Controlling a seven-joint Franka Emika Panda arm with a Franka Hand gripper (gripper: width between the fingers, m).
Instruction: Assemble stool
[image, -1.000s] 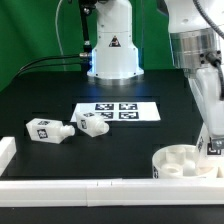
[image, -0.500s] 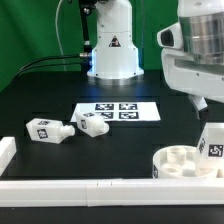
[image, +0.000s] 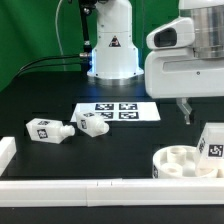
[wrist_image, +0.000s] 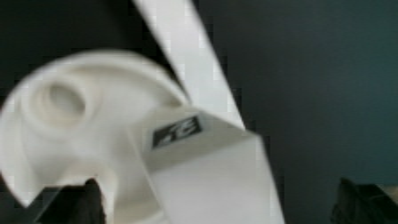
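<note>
Stool seat (image: 172, 168) lies at the exterior view's lower right, a black-and-white-tagged leg (image: 213, 143) standing in it. My pincer (wrist_image: 210, 203) hangs above, jaws apart. Only the exterior view shows loose legs (image: 45, 129) and marker board (image: 118, 110).

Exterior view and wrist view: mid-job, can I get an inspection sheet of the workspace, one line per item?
Surface: black table, with white rails along the near edge and at the exterior view's left.
Job's things: round seat at the near right of the exterior view. One upright leg stands on it, but how deep it sits cannot be told. Two loose legs lie on their sides at the left.
Clutter: marker board, flat at mid-table.
Grippers: fingers spread open, holding nothing, raised above the seat.
Cables: black cables run behind the robot base.
Surroundings: green backdrop.
</note>
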